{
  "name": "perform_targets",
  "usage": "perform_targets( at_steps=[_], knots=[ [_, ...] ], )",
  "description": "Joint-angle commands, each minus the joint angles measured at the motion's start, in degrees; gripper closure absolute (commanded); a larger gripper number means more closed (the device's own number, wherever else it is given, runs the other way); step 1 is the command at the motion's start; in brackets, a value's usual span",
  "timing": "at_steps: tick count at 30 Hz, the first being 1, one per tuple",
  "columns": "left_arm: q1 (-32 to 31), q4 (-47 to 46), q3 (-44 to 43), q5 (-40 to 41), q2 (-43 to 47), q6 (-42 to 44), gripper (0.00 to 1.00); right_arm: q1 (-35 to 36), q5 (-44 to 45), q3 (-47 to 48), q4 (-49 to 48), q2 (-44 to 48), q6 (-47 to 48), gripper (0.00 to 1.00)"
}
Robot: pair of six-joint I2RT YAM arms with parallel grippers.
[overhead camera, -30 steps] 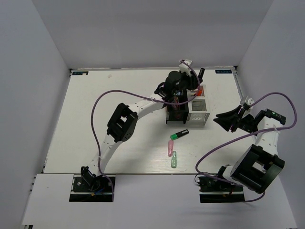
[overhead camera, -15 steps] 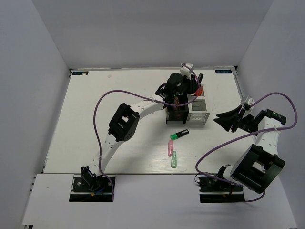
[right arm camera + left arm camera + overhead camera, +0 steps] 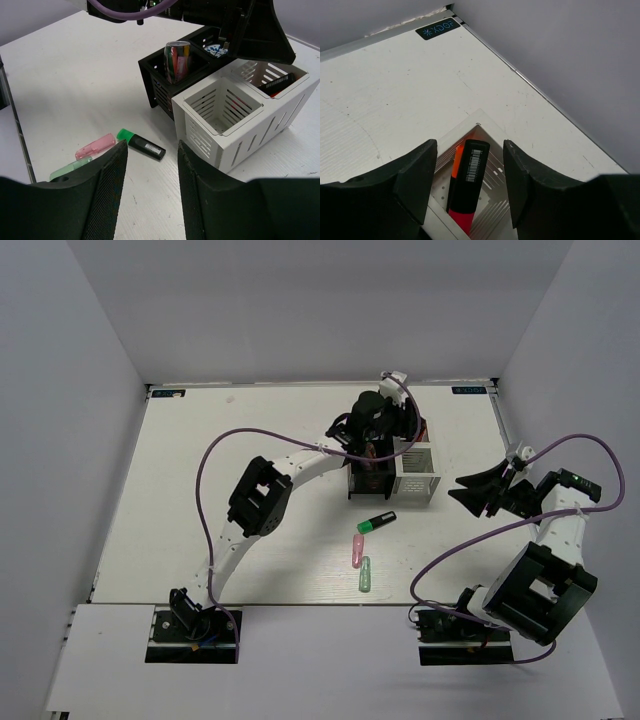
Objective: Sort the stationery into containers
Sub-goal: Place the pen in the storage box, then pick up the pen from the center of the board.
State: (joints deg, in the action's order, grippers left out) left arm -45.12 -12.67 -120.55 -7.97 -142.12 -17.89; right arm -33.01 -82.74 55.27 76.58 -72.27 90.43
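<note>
1. Since a second ago, the black highlighter (image 3: 472, 167) has left the left gripper (image 3: 470, 150). It then stood up out of the jaws. We now find it lying tilted in the far compartment of the white box (image 3: 420, 483).
2. The right gripper (image 3: 150, 150) hangs over the right side of the table (image 3: 200, 490), well apart from both boxes. Its jaws are parted and it grips nothing.
3. Nearest the arm bases lie a green capsule (image 3: 366, 574) and a pink capsule (image 3: 356, 550), close together. We cannot confirm whether they touch.
4. Just beyond them a green-capped highlighter (image 3: 376, 522) lies flat, in front of the boxes.
5. The black box (image 3: 365, 485) stands against the left side of the white box. Its near compartment holds a shiny cylinder (image 3: 177, 60), upright. Its far compartment holds a blue-white tape roll (image 3: 216, 50).
6. The left gripper hovers over the white box's far compartment with its jaws well apart, holding nothing. The black highlighter lies below, between the fingers (image 3: 415, 175) and clear of both. An orange piece (image 3: 458, 155) lies against it.
</note>
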Motion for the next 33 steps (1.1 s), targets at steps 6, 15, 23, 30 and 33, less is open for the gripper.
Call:
perform_targets(
  at_steps=[6,15,23,30,33],
  knots=[
    [-0.05,1.15,-3.81,-0.29,3.42,0.57,0.55,-0.38,-1.20,2.29,17.99,-0.41,-1.13,0.93],
    [-1.55,18.75,3.20,0.40,23.59,4.70,0.67,4.35,4.67,24.51,15.99,-8.76,-17.76,0.69],
    [-1.37,57.44,16.56,13.67,45.85,6.55,0.26,21.39,36.72,37.18,-28.04,-7.01,-69.15,0.51],
    [5.83,62.15,51.00,14.39,75.01,1.11,0.00,31.96,37.78,35.90,-29.63,-3.25,-63.81,0.10],
    [10.21,61.62,62.87,12.81,86.10,-0.04,0.00,32.84,16.69,24.65,-26.49,1.14,-49.26,0.25]
  ],
)
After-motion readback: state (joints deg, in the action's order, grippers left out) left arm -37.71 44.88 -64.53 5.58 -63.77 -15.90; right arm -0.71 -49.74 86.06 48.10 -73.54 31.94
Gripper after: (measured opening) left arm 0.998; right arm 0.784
